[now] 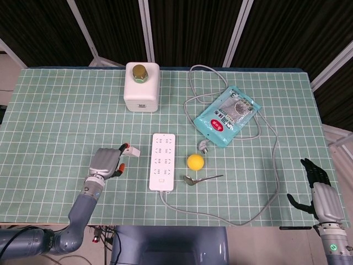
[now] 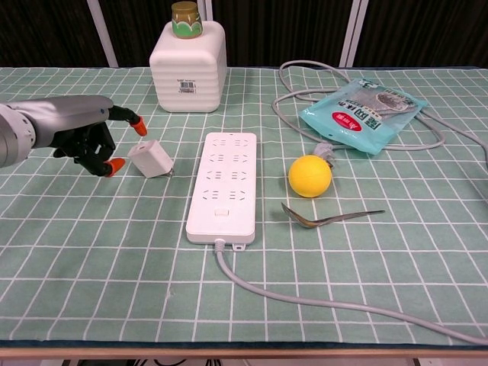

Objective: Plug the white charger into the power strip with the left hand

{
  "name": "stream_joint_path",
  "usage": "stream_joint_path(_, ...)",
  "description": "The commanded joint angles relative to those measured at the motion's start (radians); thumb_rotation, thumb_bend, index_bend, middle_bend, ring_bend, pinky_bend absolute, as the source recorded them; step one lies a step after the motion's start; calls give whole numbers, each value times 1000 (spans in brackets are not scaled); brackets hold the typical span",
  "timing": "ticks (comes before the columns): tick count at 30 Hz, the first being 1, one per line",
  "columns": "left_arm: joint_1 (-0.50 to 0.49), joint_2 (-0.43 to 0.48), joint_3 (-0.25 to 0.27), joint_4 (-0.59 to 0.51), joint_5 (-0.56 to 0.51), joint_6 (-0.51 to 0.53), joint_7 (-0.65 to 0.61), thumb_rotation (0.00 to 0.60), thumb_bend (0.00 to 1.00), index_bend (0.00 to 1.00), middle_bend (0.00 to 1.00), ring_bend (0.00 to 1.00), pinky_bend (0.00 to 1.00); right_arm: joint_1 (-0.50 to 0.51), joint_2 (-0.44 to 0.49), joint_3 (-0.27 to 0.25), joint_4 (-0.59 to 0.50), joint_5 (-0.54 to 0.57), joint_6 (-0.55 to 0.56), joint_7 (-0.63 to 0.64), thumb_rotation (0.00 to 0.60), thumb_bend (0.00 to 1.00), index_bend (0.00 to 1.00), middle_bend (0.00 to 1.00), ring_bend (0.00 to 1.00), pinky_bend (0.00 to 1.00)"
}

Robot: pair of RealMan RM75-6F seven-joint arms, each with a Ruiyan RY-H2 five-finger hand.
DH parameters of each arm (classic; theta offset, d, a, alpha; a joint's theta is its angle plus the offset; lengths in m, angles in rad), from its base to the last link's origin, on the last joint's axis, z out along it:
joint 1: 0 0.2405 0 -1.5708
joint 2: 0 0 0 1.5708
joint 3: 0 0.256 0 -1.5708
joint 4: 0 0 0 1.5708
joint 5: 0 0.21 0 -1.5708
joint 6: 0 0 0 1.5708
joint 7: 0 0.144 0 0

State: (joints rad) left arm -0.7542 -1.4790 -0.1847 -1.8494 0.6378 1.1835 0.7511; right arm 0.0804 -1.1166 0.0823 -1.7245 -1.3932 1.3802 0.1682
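White charger [image 2: 151, 158] on table just off left hand [image 2: 90, 141], tilted nr power strip [image 2: 223, 186]. Judged light, rigid, slick; best gripped by flat sides.

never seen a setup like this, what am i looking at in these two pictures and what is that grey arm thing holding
This is a two-armed robot with human-like hands, steered remotely by a person. One picture looks down from its head, the other looks forward from its chest.

The grey left hand, with orange fingertips, holds nothing; it is beside a small white cube charger just left of the long white power strip, which it should plug into. The dark right hand rests open at the table's edge, seen only from the head.

On the green checked tablecloth also lie a white plastic jug with a gold cap, a yellow ball, a metal spoon, a teal snack pouch and a grey cable.
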Motion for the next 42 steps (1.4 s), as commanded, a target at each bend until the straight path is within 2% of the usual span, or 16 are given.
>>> stream_joint_path(1, 3, 6, 3, 0, 20, 21, -7, 600, 234, 183, 476, 438, 562, 0, 0, 0, 0, 0, 0, 1, 600, 340, 0, 0, 0, 0)
stream_joint_path(4, 0, 12, 7, 11, 33, 35, 3, 600, 181, 181, 286, 196, 310, 0, 1, 0, -1, 1, -2, 2, 600, 340, 0, 0, 0, 0)
stream_joint_path(7, -2, 14, 0, 21, 42, 40, -7, 600, 181, 222, 228, 102, 156, 1, 1, 0, -1, 2, -3, 3, 600, 341, 0, 0, 0, 0)
stream_joint_path(10, -9, 18, -10, 36, 36, 34, -11, 600, 181, 259, 234, 93, 94, 1, 1, 0, -2, 4, -4, 4, 600, 341, 0, 0, 0, 0)
stream_joint_path(21, -74, -5, -23, 154, -45, -73, 7, 600, 209, 331, 284, 93, 89, 2, 4, 1, -6, 13, -13, 8, 600, 340, 0, 0, 0, 0)
stream_joint_path(28, -102, -43, -20, 213, -68, -99, 7, 600, 234, 340, 293, 93, 89, 4, 8, 2, -10, 19, -19, 10, 600, 340, 0, 0, 0, 0)
stream_joint_path(42, -125, -89, -10, 285, -54, -152, -44, 600, 282, 393, 350, 93, 89, 3, 8, 3, -13, 22, -19, 11, 600, 340, 0, 0, 0, 0)
